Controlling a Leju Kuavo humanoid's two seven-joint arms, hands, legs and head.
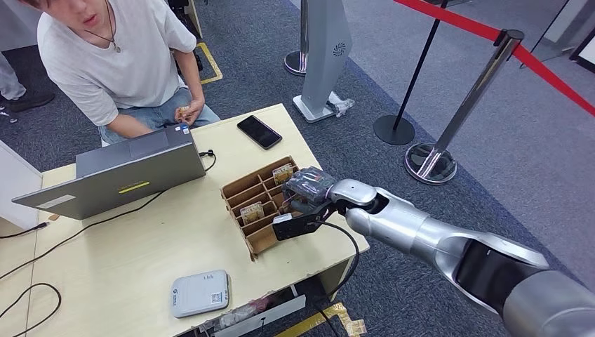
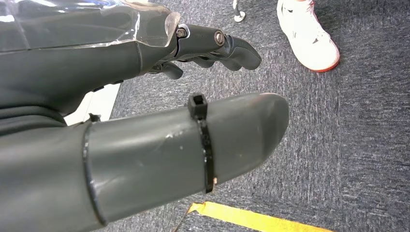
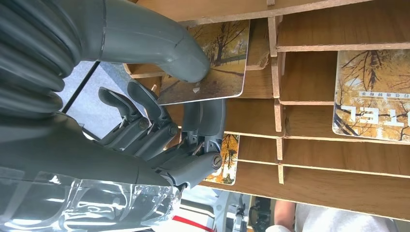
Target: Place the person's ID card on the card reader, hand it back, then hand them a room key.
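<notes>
Silver and extended from the lower right, the right arm places the right hand (image 1: pixel 303 203) over the slotted cardboard rack (image 1: pixel 261 203) near the worktop's right edge. In the right wrist view, the thumb (image 3: pixel 159 43) presses on a room key card (image 3: pixel 212 63) and the darker fingers (image 3: pixel 203 121) curl beneath it, pinching the card at the rack's slots. This card is rectangular with rounded corners and bears a photograph of yellow autumn trees. A matching card (image 3: pixel 372 96) printed with lettering lies in an adjacent compartment. The left hand (image 2: pixel 212 48) hangs over grey carpet, fingers loosely apart, holding nothing. A white card reader (image 1: pixel 200 293) rests at the worktop's front edge.
</notes>
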